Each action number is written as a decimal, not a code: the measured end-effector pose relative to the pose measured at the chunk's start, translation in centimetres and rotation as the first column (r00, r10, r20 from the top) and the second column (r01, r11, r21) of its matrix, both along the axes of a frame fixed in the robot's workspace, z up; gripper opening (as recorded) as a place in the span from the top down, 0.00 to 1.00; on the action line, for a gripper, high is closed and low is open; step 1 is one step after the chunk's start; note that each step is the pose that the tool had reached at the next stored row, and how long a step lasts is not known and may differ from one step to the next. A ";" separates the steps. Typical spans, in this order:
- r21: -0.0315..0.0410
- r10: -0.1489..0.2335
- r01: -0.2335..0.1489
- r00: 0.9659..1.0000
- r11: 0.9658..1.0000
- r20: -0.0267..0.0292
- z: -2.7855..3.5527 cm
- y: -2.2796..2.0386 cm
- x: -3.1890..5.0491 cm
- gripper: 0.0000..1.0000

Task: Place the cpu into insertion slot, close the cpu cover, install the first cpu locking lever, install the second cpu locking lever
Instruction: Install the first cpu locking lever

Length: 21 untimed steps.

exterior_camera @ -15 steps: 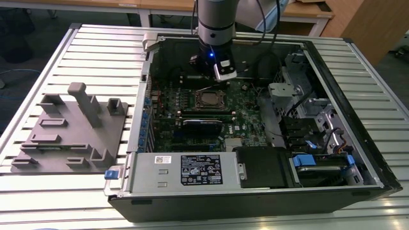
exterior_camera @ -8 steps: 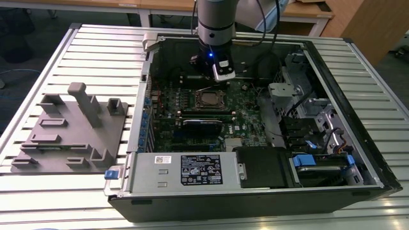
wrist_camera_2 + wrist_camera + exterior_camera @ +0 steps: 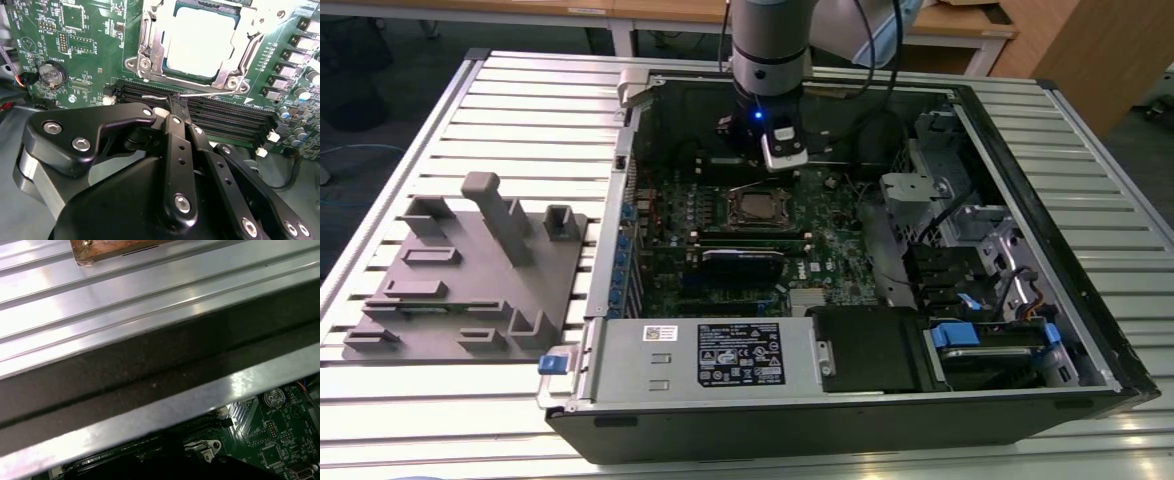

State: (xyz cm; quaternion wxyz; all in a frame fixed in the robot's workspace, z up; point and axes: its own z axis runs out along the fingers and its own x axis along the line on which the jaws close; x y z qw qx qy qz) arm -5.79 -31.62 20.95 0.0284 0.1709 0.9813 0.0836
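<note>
Meeting at their tips, the two black fingers of the gripper [image 3: 179,102] stand together with no gap visible between them in the second wrist view. Right at the tips lies a thin silvery locking lever [image 3: 215,96], a wire rod running crosswise in front of them; the fingers do not pinch it, and whether they touch it cannot be told. Under the tips run the long black memory slots [image 3: 225,117]. Just beyond the rod sits the insertion slot [image 3: 231,82], its metal frame screwed to the green circuit board [image 3: 85,45]. The cpu [image 3: 200,42] lies in that slot, its pale metal top showing through the cut-out of the cpu cover [image 3: 156,50], which lies flat over it. Further off to one side, a coin cell battery [image 3: 52,74] stands on the board. In the exterior view the gripper [image 3: 782,165] hangs from the arm inside an open computer case [image 3: 1014,130], just behind the cpu [image 3: 754,208]. The case lies on a slatted metal table [image 3: 520,110], with a grey fixture block [image 3: 467,270] right beside the case on the exterior view's left.
</note>
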 end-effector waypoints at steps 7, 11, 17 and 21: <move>0.000 -0.035 0.035 0.999 0.999 0.004 -0.09 0.01 -0.15 0.89; 0.000 -0.044 0.044 0.999 0.999 0.004 -0.11 0.11 -0.26 0.89; 0.000 -0.047 0.047 0.999 0.999 0.006 -0.14 0.18 -0.41 0.89; 0.000 -0.050 0.050 0.999 0.999 0.009 -0.27 0.18 -0.42 0.89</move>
